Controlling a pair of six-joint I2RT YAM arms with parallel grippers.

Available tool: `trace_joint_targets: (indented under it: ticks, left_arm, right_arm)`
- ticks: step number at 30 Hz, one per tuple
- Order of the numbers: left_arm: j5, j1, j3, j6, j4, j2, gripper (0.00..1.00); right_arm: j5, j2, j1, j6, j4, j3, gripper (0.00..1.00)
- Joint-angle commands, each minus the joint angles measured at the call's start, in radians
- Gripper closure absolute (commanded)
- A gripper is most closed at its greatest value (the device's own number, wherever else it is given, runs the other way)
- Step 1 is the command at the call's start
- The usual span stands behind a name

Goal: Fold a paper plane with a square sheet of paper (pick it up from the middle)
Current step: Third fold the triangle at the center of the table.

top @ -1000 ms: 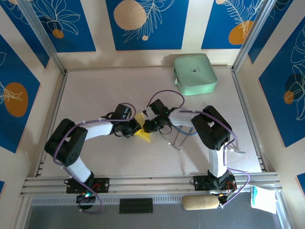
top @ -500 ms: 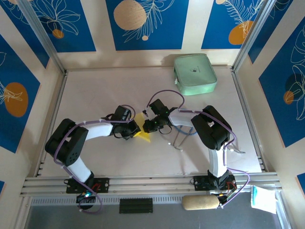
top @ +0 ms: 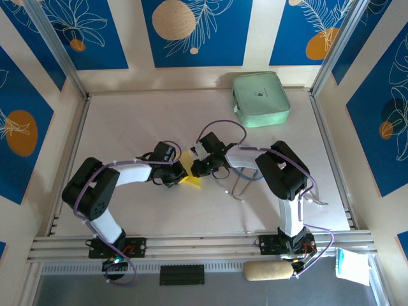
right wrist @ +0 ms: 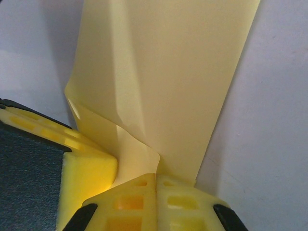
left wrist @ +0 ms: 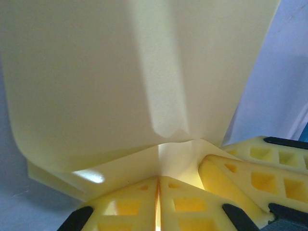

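The square sheet of paper (top: 190, 178) is yellow, folded into layers, and sits between both grippers at the table's middle. One pointed corner sticks out toward the front. Whether it has the paper plane's dart shape I cannot tell, as the grippers cover most of it. My left gripper (top: 182, 171) comes from the left, my right gripper (top: 197, 167) from the right, tips almost meeting. In the left wrist view the left gripper (left wrist: 159, 179) is shut on a creased paper edge (left wrist: 120, 96). The right gripper (right wrist: 156, 176) is shut on the paper (right wrist: 168, 72) too, with the other gripper's foam finger (right wrist: 77, 159) alongside.
A mint-green rounded case (top: 261, 99) lies at the back right of the pale table (top: 127, 127). A blue stethoscope lies by the right arm. Aluminium rails (top: 191, 243) run along the front edge and frame posts stand at both sides.
The left arm has shifted very slightly and a little less yellow paper shows between the grippers. The right arm has held still.
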Motion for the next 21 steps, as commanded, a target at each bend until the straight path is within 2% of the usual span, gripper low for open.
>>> trace_joint_targets:
  ticks: [1, 4, 10, 13, 17, 21]
  left_arm:
    - [-0.029, -0.011, -0.003, 0.011, -0.039, 0.034, 0.90]
    - [-0.034, -0.010, -0.005, 0.008, -0.055, 0.043, 0.91]
    - [-0.048, -0.011, -0.011, 0.000, -0.074, 0.049, 0.93]
    - [-0.050, -0.010, -0.011, -0.001, -0.080, 0.052, 0.93]
    - [-0.052, -0.010, -0.012, -0.003, -0.078, 0.050, 0.93]
    - [-0.050, -0.011, -0.012, -0.002, -0.079, 0.049, 0.93]
  right_arm:
    - [-0.001, 0.015, -0.006, 0.024, -0.054, 0.020, 1.00]
    - [-0.025, -0.014, -0.015, 0.050, -0.073, 0.041, 0.98]
    - [-0.093, -0.083, -0.051, 0.136, -0.153, 0.104, 0.79]
    - [-0.102, -0.119, -0.071, 0.170, -0.168, 0.099, 0.74]
    - [-0.164, -0.153, -0.091, 0.172, -0.156, 0.059, 0.73]
    - [-0.225, -0.150, -0.084, 0.133, -0.180, 0.038, 0.79]
